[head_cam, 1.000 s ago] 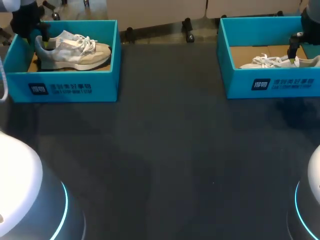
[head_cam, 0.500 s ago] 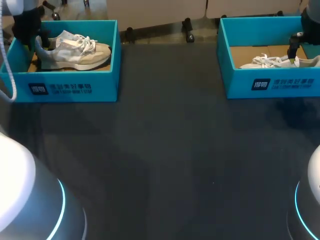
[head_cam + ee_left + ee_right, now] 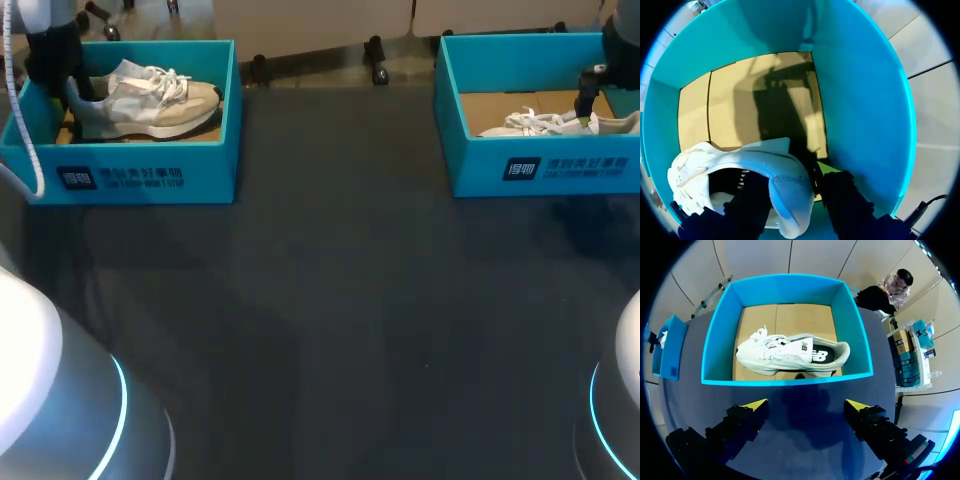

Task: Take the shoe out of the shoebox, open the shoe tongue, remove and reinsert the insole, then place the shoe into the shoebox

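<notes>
Head view stock-take: one shoe with the gripper closing on its heel, one waiting

1. Table (image 3: 330, 330): dark top, carrying two boxes well apart at its far side.
2. Left shoebox (image 3: 150, 170): teal walls, cardboard floor, no lid on it. Holds the left shoe.
3. Right shoebox (image 3: 540, 165): same make, also lidless. Holds the right shoe.
4. Left shoe (image 3: 150, 100): pale trainer, inside its box, heel towards my left arm, toe towards the table's middle.
5. Right shoe (image 3: 790, 355): white trainer lying on the box floor, laces up, untouched.
6. Left gripper (image 3: 790, 180): closing on the left shoe's heel collar, one finger down inside the opening, the other outside the heel (its yellow tip shows just past the heel).
7. Right gripper (image 3: 805, 407): jaws spread wide, holding nothing, hovering above the near wall of the right shoebox.

Handling note, my judgement: the step in hand is lifting the left shoe out. Held by the heel alone, the toe will likely droop, so I should make the pinch firm and rise straight until the sole is over the wall before carrying it towards the middle. A toe dragged on the wall could shift the light box.
</notes>
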Controlling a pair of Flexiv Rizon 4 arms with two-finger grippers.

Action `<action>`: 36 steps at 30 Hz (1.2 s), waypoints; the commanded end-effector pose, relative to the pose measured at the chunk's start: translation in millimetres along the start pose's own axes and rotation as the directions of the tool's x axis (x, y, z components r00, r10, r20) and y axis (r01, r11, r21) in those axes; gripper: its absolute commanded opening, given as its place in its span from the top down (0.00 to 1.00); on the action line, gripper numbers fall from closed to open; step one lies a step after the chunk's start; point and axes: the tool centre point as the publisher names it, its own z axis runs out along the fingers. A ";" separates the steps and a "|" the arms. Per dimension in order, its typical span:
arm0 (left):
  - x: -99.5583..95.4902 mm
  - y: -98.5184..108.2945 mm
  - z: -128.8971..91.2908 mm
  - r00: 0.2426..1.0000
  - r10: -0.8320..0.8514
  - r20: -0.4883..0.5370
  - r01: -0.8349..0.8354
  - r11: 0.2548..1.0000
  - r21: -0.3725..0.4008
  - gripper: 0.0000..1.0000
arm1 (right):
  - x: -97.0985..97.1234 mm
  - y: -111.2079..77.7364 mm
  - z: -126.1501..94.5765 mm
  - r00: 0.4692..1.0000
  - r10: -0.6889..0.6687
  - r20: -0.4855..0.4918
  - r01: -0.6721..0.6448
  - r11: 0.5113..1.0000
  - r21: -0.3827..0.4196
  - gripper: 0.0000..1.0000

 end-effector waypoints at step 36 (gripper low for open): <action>10.8 -35.7 -117.4 0.993 -0.118 0.030 0.119 0.992 -0.041 1.00 | 0.1 -0.9 0.0 1.000 0.001 0.000 -0.001 1.000 -0.002 0.00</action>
